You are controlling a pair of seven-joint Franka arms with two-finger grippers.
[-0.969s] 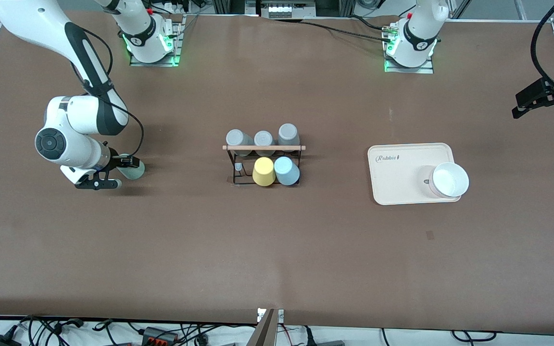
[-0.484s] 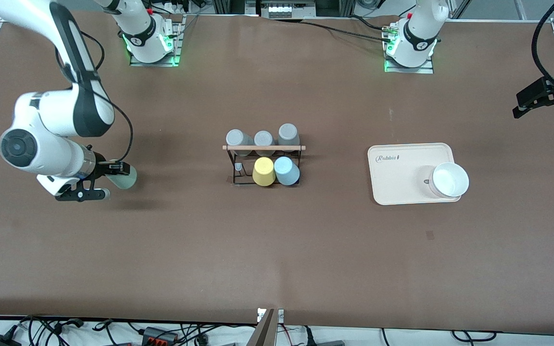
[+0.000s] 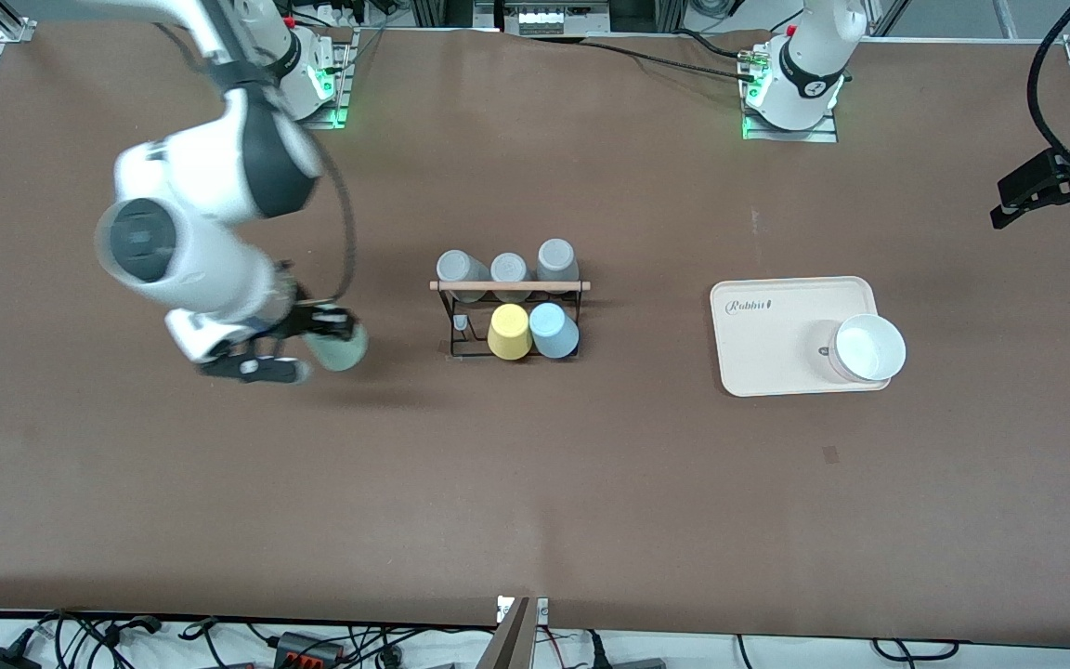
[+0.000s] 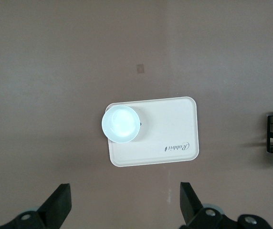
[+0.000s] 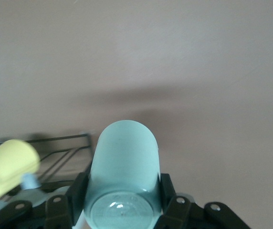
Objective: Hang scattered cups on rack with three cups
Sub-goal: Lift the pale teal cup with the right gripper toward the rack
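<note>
- Up in the air over the brown table (image 3: 535, 483), the right claw (image 3: 298, 346) was closed on the pale mint green tapered tumbler (image 3: 338, 347), holding it upside down toward the right arm's end of the table, well apart from the rack.
- From the right wrist view, the two black fingers (image 5: 77, 191) pressed against either side of the mint tumbler (image 5: 123, 176), whose base faced the camera and whose mouth pointed away.
- At the table's middle stood the small black wire rack with a light wooden rod across its top (image 3: 509, 286).
- On the rack's nearer row hung the light blue tapered tumbler (image 3: 554, 331), touching or just beside a yellow tumbler (image 3: 509, 332); a bare grey peg (image 3: 461, 322) stood next to the yellow one, toward the right arm's end.
- Farther from the front camera, three grey tumblers (image 3: 509, 269) sat in a row on the same rack.
- Toward the left arm's end of the table lay a cream rectangular tray (image 3: 776, 325), and a white cup with a small handle stood on its nearer corner.
- High over that end, the left claw (image 3: 1050, 195) waited with its fingers (image 4: 60, 210) spread wide and holding nothing; it appeared to be past the tray's edge, though its height made that hard to judge.
- Its wrist view looked straight down on the tray (image 4: 174, 124) and the cup (image 4: 121, 124).
</note>
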